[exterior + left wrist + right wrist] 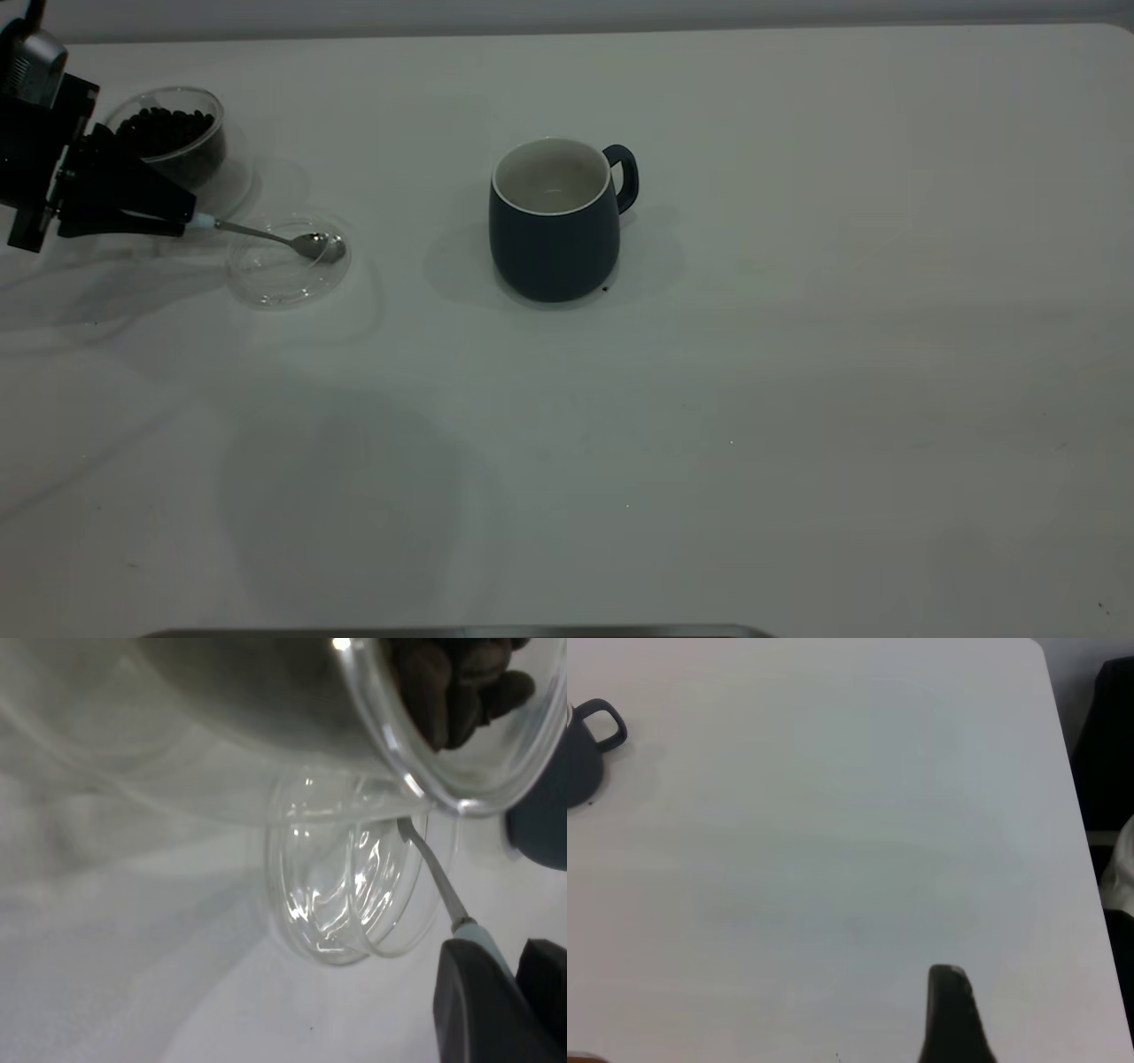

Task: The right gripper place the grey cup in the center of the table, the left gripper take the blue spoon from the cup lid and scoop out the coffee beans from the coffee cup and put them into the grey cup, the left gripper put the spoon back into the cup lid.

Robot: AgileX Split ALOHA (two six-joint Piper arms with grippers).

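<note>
Left gripper (182, 217), black, fingers pinched on the pale blue handle of the small blue spoon (275, 236). Spoon: light, stiff, slick metal neck; handle end is the sound hold. Its shiny bowl reaches out ahead of the fingertips, resting in the flat clear glass cup lid (288, 261). Clear glass coffee cup (173, 142) of dark coffee beans (164, 131) sits just beside the gripper. Dark blue-grey grey cup (554, 221) stands well beyond, mid-table. Right gripper (950, 1014): finger spread unclear.

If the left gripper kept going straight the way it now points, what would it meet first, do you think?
Most likely the cup lid: the left gripper points along the blue spoon it holds, whose bowl lies over that lid. The grey cup stands farther along; height is unclear.
</note>
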